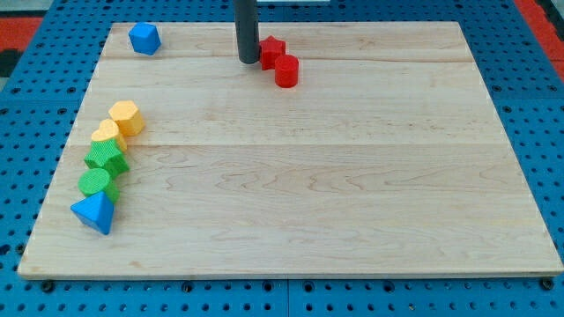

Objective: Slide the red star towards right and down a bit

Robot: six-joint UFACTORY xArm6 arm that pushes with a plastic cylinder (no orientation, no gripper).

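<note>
the small red star-shaped block (pixel 272 51) sits near the view's top edge of the pale wooden desk (pixel 352 176), a little left of centre. my tip (pixel 248 60), the lower end of the straight dark rod, stands just beside the star on its left side, close enough that touching or a hair apart cannot be told. no claw on this arm, only the rod, so there is nothing to report as apart or together.

a red cylinder block (pixel 286 70) is directly down-right of the star, and the two look to be in contact.

well apart, at the desk's top-left corner, a blue block with faceted sides (pixel 144 39) sits alone.

down the desk's left edge runs a slanting chain of five blocks, each touching or nearly touching the next. from the top: an orange-yellow hexagonal block (pixel 128 116), a yellow block (pixel 106 134) partly hidden behind its neighbours so its shape is unclear, a green star-like ribbed block (pixel 107 158), a green cylinder block (pixel 94 182), and a blue triangular block (pixel 94 212) at the bottom end.

the desk rests on a blue pegboard surface (pixel 35 106) with a regular hole pattern, which shows on all sides. a red strip (pixel 539 18) appears at the view's top-right corner.
</note>
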